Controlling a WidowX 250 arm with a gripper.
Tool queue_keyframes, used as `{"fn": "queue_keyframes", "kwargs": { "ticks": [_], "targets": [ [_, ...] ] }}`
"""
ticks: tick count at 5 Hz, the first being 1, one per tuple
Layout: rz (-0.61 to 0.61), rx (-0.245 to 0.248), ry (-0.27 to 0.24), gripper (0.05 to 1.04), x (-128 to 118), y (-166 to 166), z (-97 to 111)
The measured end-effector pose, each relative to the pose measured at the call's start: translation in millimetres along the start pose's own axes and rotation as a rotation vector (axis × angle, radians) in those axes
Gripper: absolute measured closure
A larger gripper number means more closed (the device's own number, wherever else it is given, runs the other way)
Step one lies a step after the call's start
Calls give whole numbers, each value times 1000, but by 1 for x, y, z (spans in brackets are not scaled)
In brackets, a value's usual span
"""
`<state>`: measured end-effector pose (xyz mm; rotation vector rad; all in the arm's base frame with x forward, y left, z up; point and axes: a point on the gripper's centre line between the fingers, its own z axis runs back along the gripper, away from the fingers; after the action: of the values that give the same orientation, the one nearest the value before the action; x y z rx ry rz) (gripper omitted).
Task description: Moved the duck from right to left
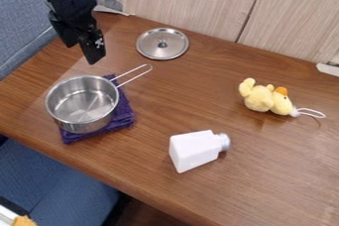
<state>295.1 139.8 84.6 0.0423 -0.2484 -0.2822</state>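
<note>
Camera view: upper left, one black gripper [87,52] hangs over the brown wooden table [145,170], open or closed I cannot tell; below, one steel saucepan [83,103] sits on one purple cloth [124,116] near the front edge; then one round steel lid [173,50], one white bottle [192,149] lying down; right, one yellow plush duck [259,99], orange-beaked, white loop rightward.

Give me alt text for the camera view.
A yellow toy duck lies on the right of a wooden table, a white bottle lower center, a steel pot on purple cloth at left, a lid beyond, and a black robot arm upper left.
</note>
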Motion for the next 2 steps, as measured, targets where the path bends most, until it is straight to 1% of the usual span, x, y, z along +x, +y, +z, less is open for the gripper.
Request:
{"fn": "queue_keyframes", "kwargs": {
  "ticks": [1, 2],
  "targets": [
    [1, -29, 22, 82, -3, -3, -9],
    [-84, -131, 30, 82, 19, -20, -16]
  ]
}}
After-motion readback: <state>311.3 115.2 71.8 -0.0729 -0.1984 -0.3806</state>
